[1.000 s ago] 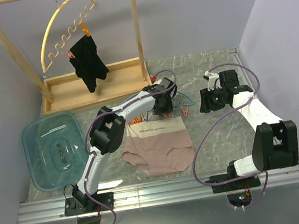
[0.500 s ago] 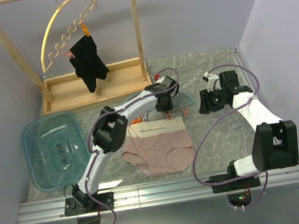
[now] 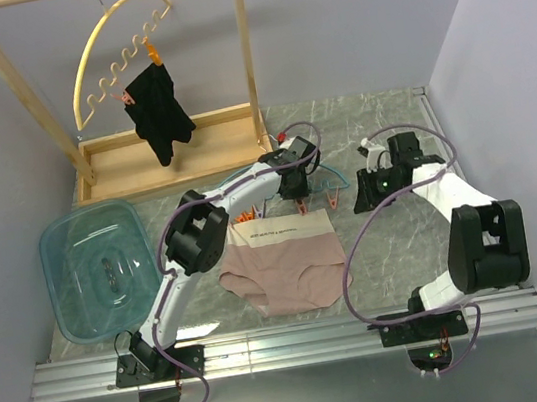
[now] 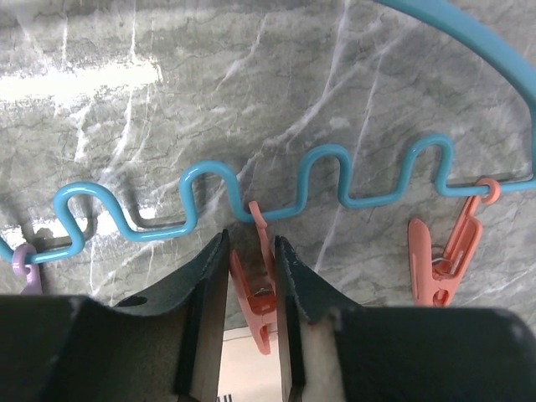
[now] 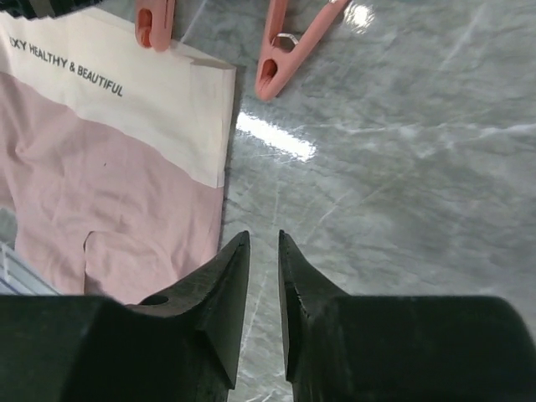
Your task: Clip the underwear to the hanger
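Note:
The dusty pink underwear point(image 3: 282, 260) lies flat mid-table, its cream waistband point(image 5: 126, 75) toward the back. Just behind it lies the light-blue hanger point(image 3: 332, 183), whose wavy edge point(image 4: 328, 150) carries orange-pink clips. My left gripper point(image 3: 296, 195) is shut on the middle clip point(image 4: 260, 293), both pads pressing its sides, and the clip's tip reaches over the waistband edge point(image 4: 243, 368). A second clip point(image 4: 444, 260) hangs free at the right. My right gripper point(image 3: 361, 195) hovers over bare table just right of the underwear point(image 5: 100, 167); the right gripper point(image 5: 264, 236) is open by a narrow gap, with nothing between its fingers.
A wooden rack point(image 3: 171, 155) at the back left holds a yellow arched hanger point(image 3: 113, 42) with a black garment point(image 3: 159, 111) clipped on. A clear teal basin point(image 3: 96, 267) sits at the left. A purple clip point(image 4: 25, 268) hangs at the hanger's left end.
My left jaws have closed in on the middle clip. My right jaws have narrowed, and that gripper has shifted slightly left toward the underwear's corner.

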Motion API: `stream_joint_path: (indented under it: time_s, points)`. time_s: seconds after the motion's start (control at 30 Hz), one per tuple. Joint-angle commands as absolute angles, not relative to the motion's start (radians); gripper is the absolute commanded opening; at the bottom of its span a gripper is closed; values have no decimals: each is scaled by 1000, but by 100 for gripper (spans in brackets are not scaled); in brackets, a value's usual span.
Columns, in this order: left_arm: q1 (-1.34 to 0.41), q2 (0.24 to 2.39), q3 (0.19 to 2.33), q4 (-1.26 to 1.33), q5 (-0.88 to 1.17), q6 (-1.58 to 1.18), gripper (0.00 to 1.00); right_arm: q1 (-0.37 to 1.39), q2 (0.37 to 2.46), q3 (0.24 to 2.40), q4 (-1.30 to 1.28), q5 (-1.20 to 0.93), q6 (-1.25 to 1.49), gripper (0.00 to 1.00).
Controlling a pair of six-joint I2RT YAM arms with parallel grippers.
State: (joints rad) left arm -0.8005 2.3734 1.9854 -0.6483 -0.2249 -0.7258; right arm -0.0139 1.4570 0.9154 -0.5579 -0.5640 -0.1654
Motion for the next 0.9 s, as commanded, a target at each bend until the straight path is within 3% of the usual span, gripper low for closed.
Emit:
stream_joint_path:
  time_s: [0.0,0.43,0.63,0.87]
  points:
    - [-790,2342,1957,-624,-204,-712,0,23,1477,954,-566,-614,-141,27]
    - [-782,2338,1959,-623,-176,-727,0,225,1574,956,-388,-445,-37,29]
    - [-778,2332,1945,-617,-175,-732,0,256,1606,940,-322,-371,29,39]
    - [-776,2336,1942,-606,-166,-739,0,259,1654,946,-259,-345,90,40]
